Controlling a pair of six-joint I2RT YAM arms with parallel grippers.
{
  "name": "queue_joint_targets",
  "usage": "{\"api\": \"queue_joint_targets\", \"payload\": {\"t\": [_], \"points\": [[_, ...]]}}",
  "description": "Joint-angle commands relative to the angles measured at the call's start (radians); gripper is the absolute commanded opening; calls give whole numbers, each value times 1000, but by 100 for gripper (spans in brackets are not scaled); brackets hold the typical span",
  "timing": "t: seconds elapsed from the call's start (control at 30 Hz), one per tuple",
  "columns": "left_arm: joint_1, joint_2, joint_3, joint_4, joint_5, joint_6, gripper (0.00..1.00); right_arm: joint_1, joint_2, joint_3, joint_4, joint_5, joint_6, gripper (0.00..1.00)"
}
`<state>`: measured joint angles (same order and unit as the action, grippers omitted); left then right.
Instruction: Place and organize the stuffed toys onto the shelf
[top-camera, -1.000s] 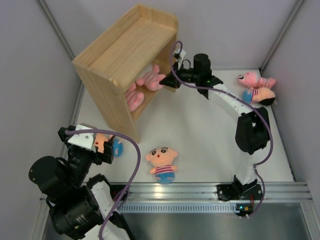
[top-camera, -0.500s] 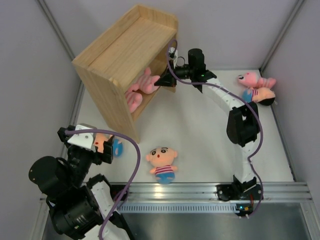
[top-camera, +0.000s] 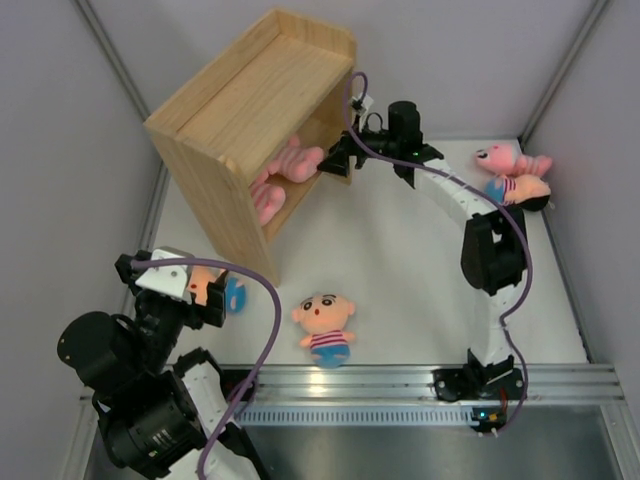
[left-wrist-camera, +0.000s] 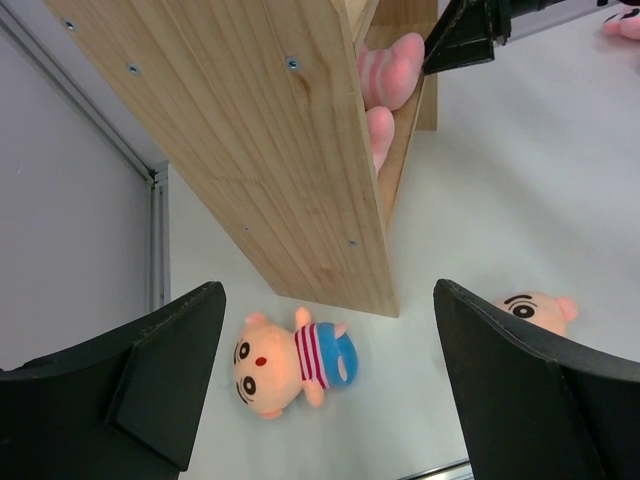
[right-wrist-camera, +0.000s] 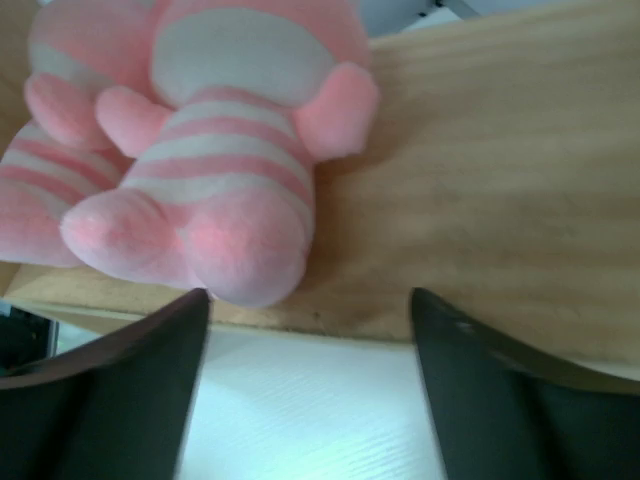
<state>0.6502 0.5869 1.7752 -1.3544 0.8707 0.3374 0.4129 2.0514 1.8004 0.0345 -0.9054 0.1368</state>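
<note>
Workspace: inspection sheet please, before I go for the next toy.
Surface: white table, toys lying on it.
Job's things: shelf, open side toward the right arm; two pink toys inside it; two peach toys near the front; pink and peach pair far right.
Clutter: nothing seen.
Grippers: left gripper, jaws open above one peach toy; right gripper, jaws open, right at the shelved pink toy.
Cables: purple cables along both arms, one looping by the shelf.
Surroundings: grey walls; metal rail at the front.
</note>
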Motion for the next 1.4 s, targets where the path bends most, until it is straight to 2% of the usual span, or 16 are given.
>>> {"api": "queue_joint_targets", "payload": {"t": [0.0,0.07,0.27,0.37,0.47,0.53,0.57,0.63,0.67,0.8,0.97,1.17,1.27,1.37], "points": [[5,5,-14,21,7,18,91,-61,-164,-67,64,131,40,90],[5,5,-23,21,13,23,91,-80,-218,-94,67,166,53,99],[5,25,-17,20,14,26,91,-207,-388,-139,33,218,86,99],[6,40,-10,20,17,25,91,-316,-390,-147,4,286,103,100],[6,54,1,21,11,23,91,-439,-321,-99,-30,397,156,99],[5,62,12,20,4,23,91,-535,-259,-58,-69,557,193,98],[5,62,13,21,-5,22,91,-566,-172,26,-158,606,198,87],[6,59,16,20,-9,23,91,-632,-75,138,-279,723,182,78],[6,59,16,21,-16,25,91,-647,3,213,-315,747,160,76],[6,50,4,18,-39,31,91,-693,107,240,-340,938,67,72],[8,63,-11,20,-91,29,91,-770,191,237,-328,993,81,63],[12,93,0,20,-98,2,90,-824,257,238,-289,991,21,59],[15,93,-2,20,-107,-5,90,-847,276,246,-275,955,60,61],[16,88,4,20,-131,-1,90,-849,279,247,-255,970,70,72]]}}
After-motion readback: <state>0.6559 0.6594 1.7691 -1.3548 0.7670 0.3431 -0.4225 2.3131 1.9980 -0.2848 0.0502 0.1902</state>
